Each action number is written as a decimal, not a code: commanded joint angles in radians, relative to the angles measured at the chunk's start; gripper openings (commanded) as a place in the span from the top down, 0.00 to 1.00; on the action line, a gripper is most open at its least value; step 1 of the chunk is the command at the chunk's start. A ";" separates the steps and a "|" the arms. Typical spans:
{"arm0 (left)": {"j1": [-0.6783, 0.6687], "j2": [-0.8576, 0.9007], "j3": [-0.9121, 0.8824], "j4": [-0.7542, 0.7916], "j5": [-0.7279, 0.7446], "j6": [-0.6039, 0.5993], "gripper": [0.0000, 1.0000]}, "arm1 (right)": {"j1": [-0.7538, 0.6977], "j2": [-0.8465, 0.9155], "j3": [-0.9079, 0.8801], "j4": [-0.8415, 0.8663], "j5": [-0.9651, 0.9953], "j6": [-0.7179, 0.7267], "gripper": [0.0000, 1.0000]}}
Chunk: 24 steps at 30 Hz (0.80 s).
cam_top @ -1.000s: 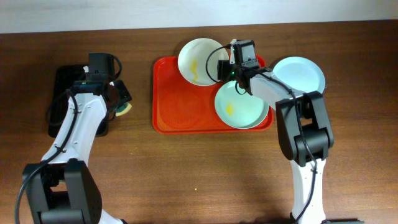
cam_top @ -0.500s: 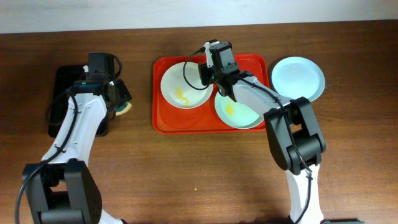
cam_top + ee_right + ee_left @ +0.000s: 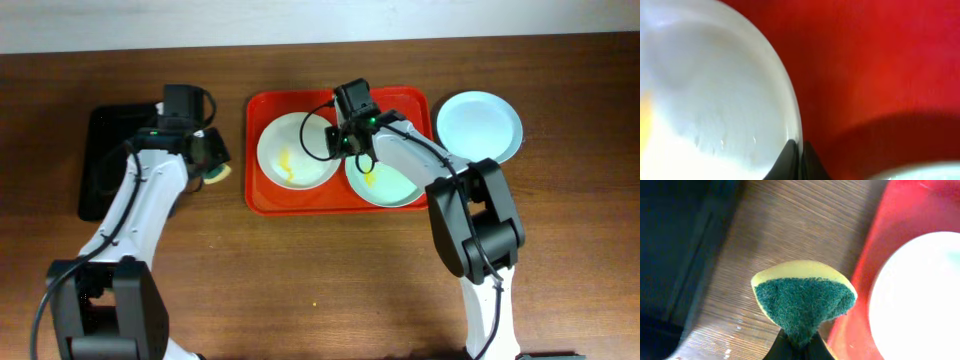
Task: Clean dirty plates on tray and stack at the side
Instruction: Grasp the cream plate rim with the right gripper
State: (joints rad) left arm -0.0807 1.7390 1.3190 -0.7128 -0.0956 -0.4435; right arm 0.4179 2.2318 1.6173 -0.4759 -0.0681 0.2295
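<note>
A white plate (image 3: 297, 150) with a yellow smear lies in the left half of the red tray (image 3: 268, 198). My right gripper (image 3: 341, 140) is shut on its right rim; the right wrist view shows the white plate (image 3: 715, 100) with its edge pinched by that gripper (image 3: 801, 156). A mint plate (image 3: 388, 178) with a yellow smear lies in the tray's right half. A second mint plate (image 3: 481, 124) rests on the table, right of the tray. My left gripper (image 3: 210, 158) is shut on a green-and-yellow sponge (image 3: 805, 300), just left of the tray (image 3: 875, 255).
A black tray (image 3: 108, 160) sits on the wooden table at the far left, behind my left arm. A pale wall edge runs along the table's back.
The white plate has slid from the tray's back edge into its left half, with my right gripper closing on its rim. My left gripper has carried the sponge rightwards, further from the black tray.
</note>
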 commanded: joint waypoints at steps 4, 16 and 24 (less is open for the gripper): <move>-0.090 -0.026 -0.002 0.012 0.013 -0.012 1.00 | 0.013 -0.014 -0.021 -0.177 0.039 0.211 0.96; -0.103 -0.020 -0.003 0.012 0.014 -0.012 1.00 | 0.012 -0.013 -0.011 0.016 0.047 -0.043 0.55; -0.103 -0.020 -0.003 0.013 0.052 -0.012 1.00 | 0.014 0.019 -0.014 -0.042 0.047 -0.042 0.83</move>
State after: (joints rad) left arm -0.1776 1.7390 1.3190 -0.7052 -0.0555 -0.4435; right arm 0.4301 2.2192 1.6127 -0.5140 -0.0372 0.1871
